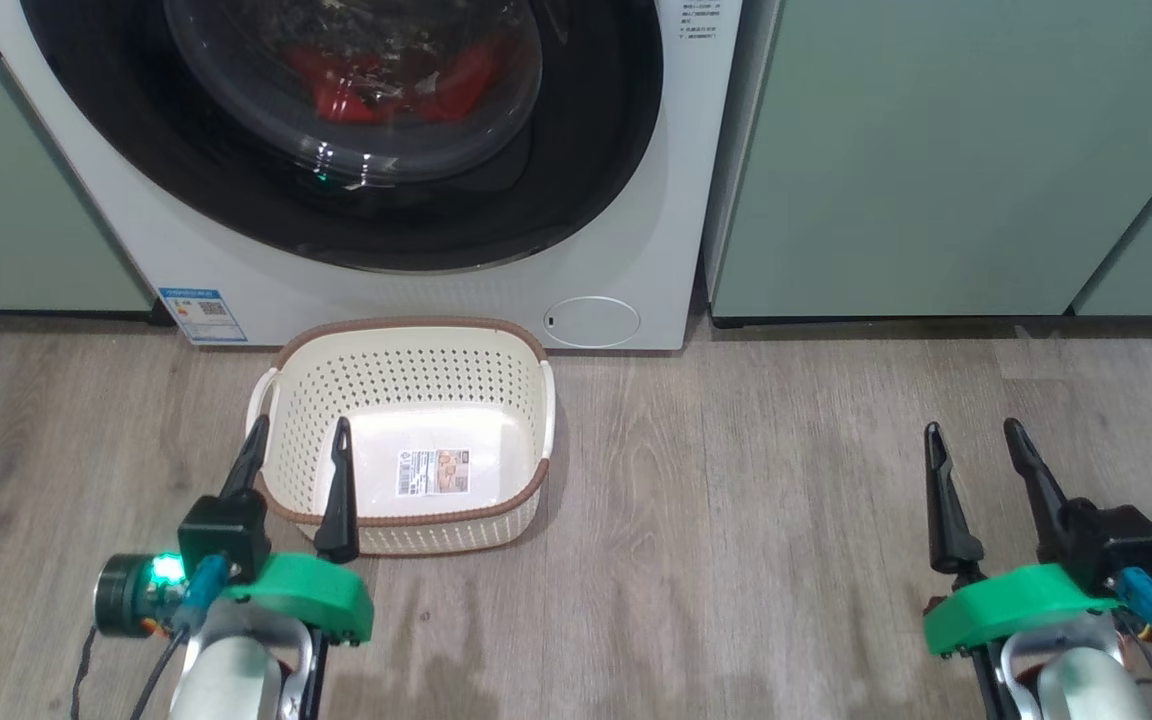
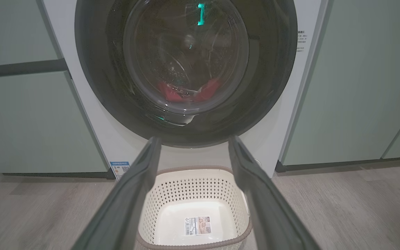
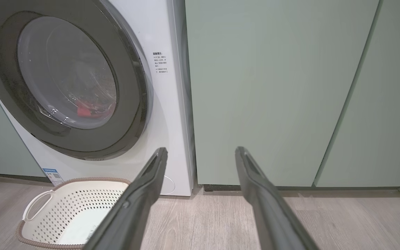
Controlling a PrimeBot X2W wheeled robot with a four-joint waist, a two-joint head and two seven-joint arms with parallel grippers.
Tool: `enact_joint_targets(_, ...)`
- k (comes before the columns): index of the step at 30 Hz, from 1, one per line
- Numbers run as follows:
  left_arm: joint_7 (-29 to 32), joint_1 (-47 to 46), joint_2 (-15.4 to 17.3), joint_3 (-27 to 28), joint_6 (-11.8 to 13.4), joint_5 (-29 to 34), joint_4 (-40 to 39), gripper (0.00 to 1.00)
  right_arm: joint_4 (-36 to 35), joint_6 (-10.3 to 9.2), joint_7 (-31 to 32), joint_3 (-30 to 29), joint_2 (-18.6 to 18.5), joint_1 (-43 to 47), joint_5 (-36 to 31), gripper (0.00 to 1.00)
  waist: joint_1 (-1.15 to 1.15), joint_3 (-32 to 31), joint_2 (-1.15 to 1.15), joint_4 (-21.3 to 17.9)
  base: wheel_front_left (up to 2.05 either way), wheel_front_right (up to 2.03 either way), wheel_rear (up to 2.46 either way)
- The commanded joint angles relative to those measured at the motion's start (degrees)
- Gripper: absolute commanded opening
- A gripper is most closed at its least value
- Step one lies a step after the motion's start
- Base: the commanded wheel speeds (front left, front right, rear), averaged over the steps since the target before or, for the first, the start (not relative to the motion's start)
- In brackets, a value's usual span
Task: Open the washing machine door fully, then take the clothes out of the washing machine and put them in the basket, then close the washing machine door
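Head view: washing machine door (image 1: 596, 150) shut, flush on the white front-loading washing machine (image 1: 636, 270). Red clothes (image 1: 336, 95) show through the door's clear window, low in the drum. Cream perforated basket (image 1: 406, 385) stands on the wood-look floor (image 1: 736, 500) just in front of the machine, with a label sticker (image 1: 433, 472) on its bottom. Left gripper (image 1: 301, 422) open, gripping nothing, fingers over the basket's near-left rim. Right gripper (image 1: 971, 427) open, gripping nothing, well apart to the right, facing pale green cabinets (image 1: 936, 150).
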Motion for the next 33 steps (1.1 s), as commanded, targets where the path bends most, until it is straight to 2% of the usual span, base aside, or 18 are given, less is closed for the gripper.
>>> enact_joint_targets(1, -0.54, -3.3, 0.18, 2.1, -0.22, 0.62, -1.6, 1.0, -1.56, -0.03, -0.78, 1.31, -0.88, -1.75, 0.35, 1.0, 0.0, 0.02, 0.0, 0.02, 0.0, 0.0, 0.0)
enact_joint_targets(6, -0.54, -3.41, 0.08, 2.29, -0.38, 0.67, -1.36, 1.0, -1.3, -0.03, -0.78, 1.51, -0.88, -1.97, 1.29, 1.0, 0.0, 0.13, 0.0, 0.14, 0.0, 0.0, 0.0)
enact_joint_targets(7, -0.54, -3.45, 0.07, 2.33, -0.43, 0.64, -1.32, 1.0, -1.29, -0.03, -0.78, 1.47, -0.88, -2.13, 1.79, 0.91, 0.0, 0.2, 0.0, 0.19, 0.0, 0.0, 0.0)
enact_joint_targets(8, -0.54, -3.52, 0.06, 2.36, -0.49, 0.59, -1.29, 1.0, -1.23, -0.03, -0.78, 1.24, -0.88, -2.31, 2.98, 0.57, 0.0, 0.29, 0.0, 0.24, 0.0, 0.0, 0.0)
enact_joint_targets(9, -0.54, -3.59, 0.04, 2.4, -0.55, 0.52, -1.32, 1.0, -1.05, -0.03, -0.78, 0.85, -0.88, -2.54, 4.58, 0.4, 0.0, 0.39, 0.0, 0.27, 0.0, 0.0, 0.0)
enact_joint_targets(10, -0.54, -3.65, 0.03, 2.49, -0.62, 0.34, -1.41, 1.0, -0.86, -0.03, -0.78, 0.53, -0.88, -2.89, 6.07, 0.0, 0.0, 0.52, 0.0, 0.32, 0.0, 0.0, 0.0)
enact_joint_targets(15, -0.54, -3.95, -0.01, 2.53, -0.97, -0.39, -1.87, 1.0, 1.8, -0.03, -0.78, -1.13, -0.88, -6.57, 16.13, 0.0, 0.0, 1.91, 0.0, 0.89, 0.0, 0.0, 0.0)
enact_joint_targets(19, -0.54, -4.95, -0.02, 1.54, -0.87, -1.65, -2.48, 1.0, 6.18, -0.03, -0.78, -1.37, -2.02, -13.32, 27.59, 0.0, 0.0, 4.93, 0.0, 2.01, 0.0, 0.0, 0.0)
enact_joint_targets(25, -0.54, -7.26, -0.03, 0.18, -0.59, -3.55, -3.12, 1.0, 11.34, -0.03, -0.02, 4.56, -8.85, -22.69, 53.18, 0.0, 0.0, 10.38, 0.0, 4.5, 0.0, 0.0, 0.0)
enact_joint_targets(29, -0.54, -9.07, -0.03, -1.13, -0.12, -5.19, -3.76, 1.0, 11.18, -0.03, 6.46, 7.06, -14.7, -28.23, 69.89, 0.0, 0.0, 14.55, 0.0, 6.53, 0.0, 0.0, 0.0)
enact_joint_targets(33, -0.54, -10.92, -0.03, -2.87, 0.58, -7.01, -4.56, 1.0, 10.25, -0.03, 14.76, 6.45, -19.01, -33.27, 80.58, 0.0, 0.0, 18.74, 0.0, 8.73, 0.0, 0.0, 0.0)
